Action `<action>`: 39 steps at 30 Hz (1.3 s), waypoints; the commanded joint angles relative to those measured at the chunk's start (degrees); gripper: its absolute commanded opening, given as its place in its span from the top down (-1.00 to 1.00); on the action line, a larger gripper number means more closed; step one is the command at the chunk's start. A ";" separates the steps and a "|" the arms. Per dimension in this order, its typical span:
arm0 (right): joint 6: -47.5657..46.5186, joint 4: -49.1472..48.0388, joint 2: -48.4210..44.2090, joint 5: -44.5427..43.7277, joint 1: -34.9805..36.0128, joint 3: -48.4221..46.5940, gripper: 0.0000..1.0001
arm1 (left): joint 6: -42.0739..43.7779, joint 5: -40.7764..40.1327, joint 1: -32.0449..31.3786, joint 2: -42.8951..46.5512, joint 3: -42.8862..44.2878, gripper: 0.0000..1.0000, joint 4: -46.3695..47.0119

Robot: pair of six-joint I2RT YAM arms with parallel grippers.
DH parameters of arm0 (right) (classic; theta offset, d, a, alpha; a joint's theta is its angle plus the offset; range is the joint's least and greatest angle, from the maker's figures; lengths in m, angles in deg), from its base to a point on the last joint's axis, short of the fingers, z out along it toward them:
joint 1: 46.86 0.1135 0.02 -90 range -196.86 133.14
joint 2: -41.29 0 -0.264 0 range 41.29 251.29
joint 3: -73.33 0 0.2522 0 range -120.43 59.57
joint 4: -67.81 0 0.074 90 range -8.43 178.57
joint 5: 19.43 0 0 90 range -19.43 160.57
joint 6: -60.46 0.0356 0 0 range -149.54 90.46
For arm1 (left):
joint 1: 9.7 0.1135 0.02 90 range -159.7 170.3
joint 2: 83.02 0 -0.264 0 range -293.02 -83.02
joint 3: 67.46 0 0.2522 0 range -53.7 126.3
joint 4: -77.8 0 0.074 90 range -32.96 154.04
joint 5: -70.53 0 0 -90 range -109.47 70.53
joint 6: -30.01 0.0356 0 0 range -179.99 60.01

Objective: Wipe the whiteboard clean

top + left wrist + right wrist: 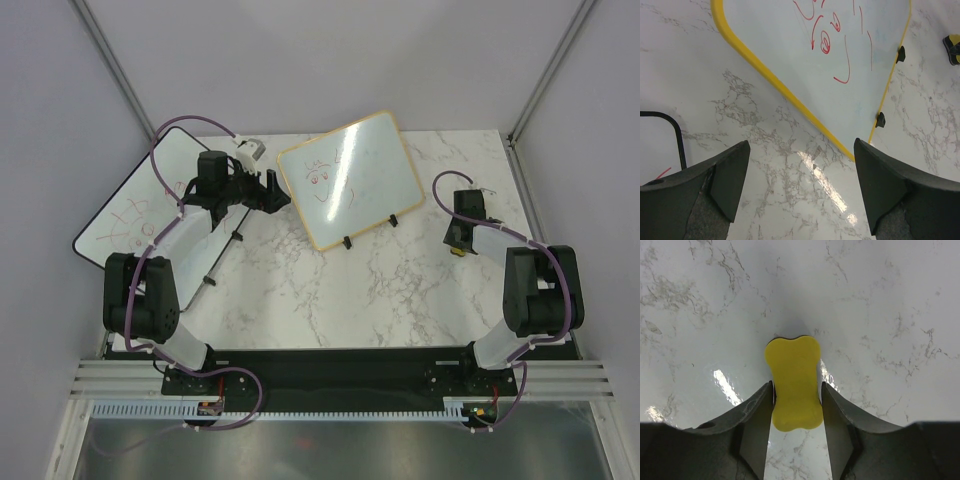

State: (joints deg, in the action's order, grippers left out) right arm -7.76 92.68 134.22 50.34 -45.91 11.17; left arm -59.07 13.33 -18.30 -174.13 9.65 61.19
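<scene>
The whiteboard [365,175] has a tan frame and two black feet, and lies tilted at the table's back middle with red drawings of a face on it. In the left wrist view its yellow-looking frame and red marks [840,50] fill the top. My left gripper [274,190] is open and empty just left of the board's near-left corner, its jaws wide apart over bare marble [801,150]. My right gripper [458,240] is at the right, shut on a yellow bone-shaped eraser [793,382] pinched at its waist [457,252], low over the table.
A larger black-edged whiteboard [140,200] with red scribbles lies at the far left, partly under my left arm; its corner shows in the left wrist view [657,140]. A small white-grey camera [250,150] sits on my left gripper. A thin cable runs along the left arm.
</scene>
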 commanded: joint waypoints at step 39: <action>-14.21 -17.17 -16.81 16.44 11.18 -0.37 1.00 | -7.87 15.80 1.92 -12.06 2.73 -0.64 16.74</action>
State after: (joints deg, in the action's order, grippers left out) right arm -19.32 81.52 118.83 60.99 -35.46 13.51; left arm -63.20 23.03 -16.01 -183.92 9.68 71.42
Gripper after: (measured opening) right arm 0.403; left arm 0.815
